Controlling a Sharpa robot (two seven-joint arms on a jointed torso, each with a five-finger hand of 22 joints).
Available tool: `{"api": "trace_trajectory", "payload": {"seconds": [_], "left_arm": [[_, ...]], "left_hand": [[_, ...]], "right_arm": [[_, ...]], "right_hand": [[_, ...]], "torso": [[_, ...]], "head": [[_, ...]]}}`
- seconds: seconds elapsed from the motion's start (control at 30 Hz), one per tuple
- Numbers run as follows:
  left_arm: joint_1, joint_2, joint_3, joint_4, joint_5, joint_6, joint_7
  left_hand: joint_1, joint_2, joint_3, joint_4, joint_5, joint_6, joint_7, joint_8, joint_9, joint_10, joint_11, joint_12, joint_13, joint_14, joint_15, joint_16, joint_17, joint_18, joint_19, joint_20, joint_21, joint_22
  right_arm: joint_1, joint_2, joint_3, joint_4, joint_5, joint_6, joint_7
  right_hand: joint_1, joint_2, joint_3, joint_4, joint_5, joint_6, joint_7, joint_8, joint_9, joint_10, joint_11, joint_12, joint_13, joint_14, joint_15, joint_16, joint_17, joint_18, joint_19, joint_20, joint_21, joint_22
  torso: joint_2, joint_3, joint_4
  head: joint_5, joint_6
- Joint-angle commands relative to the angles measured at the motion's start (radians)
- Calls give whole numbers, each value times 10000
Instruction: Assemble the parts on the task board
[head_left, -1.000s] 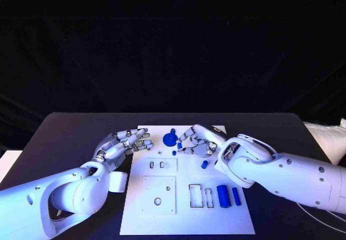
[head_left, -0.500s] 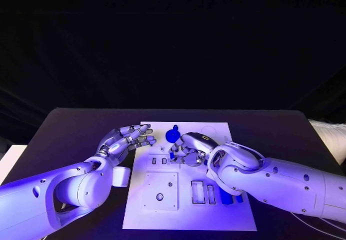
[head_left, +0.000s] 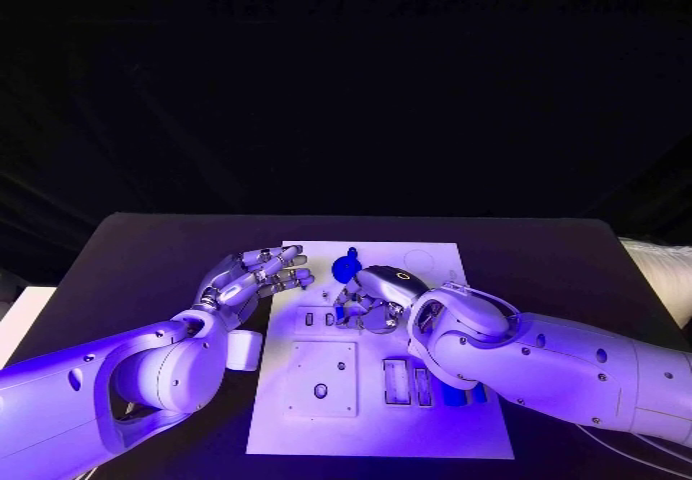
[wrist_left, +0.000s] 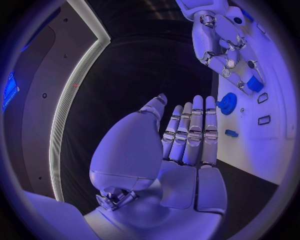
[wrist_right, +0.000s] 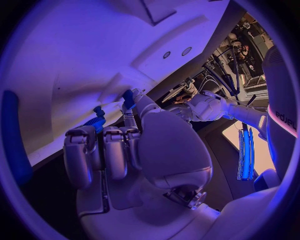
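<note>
right hand (head_left: 372, 297) crowding board centre (head_left: 378, 345), left edge open

Blue cylinders (head_left: 459, 397) half behind the right arm (head_left: 548, 365); fingers' (head_left: 353, 305) hold unclear.

Lab: black-draped table (head_left: 144, 250), task board (head_left: 433, 258)

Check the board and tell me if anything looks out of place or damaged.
Nothing stands out. The task board lies flat and square on the black table. The right hand is down among small blue parts near the round blue part; the left hand hovers open beside the board.
</note>
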Motion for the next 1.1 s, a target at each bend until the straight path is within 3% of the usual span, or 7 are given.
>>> {"api": "trace_trajectory", "payload": {"seconds": [0.03, 0.67, 1.1], "left_arm": [[9, 15, 7, 3, 20, 126, 136], [9, 8, 7, 38, 20, 130, 125], [9, 6, 7, 45, 20, 127, 123]], "left_hand": [[-1, 81, 1, -36, -26, -60, 23, -45, -4, -27, -3, -11, -5, -5, 77, -42, 14, 120, 4, 38, -36, -9], [-1, 81, 1, -36, -26, -60, 23, -45, -4, -27, -3, -11, -5, -5, 77, -42, 14, 120, 4, 38, -36, -9], [-1, 81, 1, -36, -26, -60, 23, -45, -4, -27, -3, -11, -5, -5, 77, -42, 14, 120, 4, 38, -36, -9]], "right_arm": [[-40, 18, -36, -55, -313, 401, -305], [-40, 70, -45, -67, -837, 1314, -881], [-38, 83, -52, -66, -1106, 1447, -1043]], "right_hand": [[10, 68, 58, 9, -17, 335, -229, 31, -16, 1037, -82, 34, 2629, 1061, -74, 41, 2634, -141, 1047, -81, 42, 2627], [-408, -267, 51, 100, -223, -28, -61, -161, -123, 1037, 55, 34, 2629, 1061, 29, 41, 2634, -141, 1047, -9, 42, 2627], [-633, -600, 36, 167, -356, -529, 128, -176, -187, 1003, 220, -55, 2593, 1061, 170, 41, 2634, -141, 1047, 116, 42, 2627]], "torso": [[0, -9, 11], [-1, 7, -12], [-3, 3, -9]], "head": [[16, -23], [52, -69], [54, -89]]}}
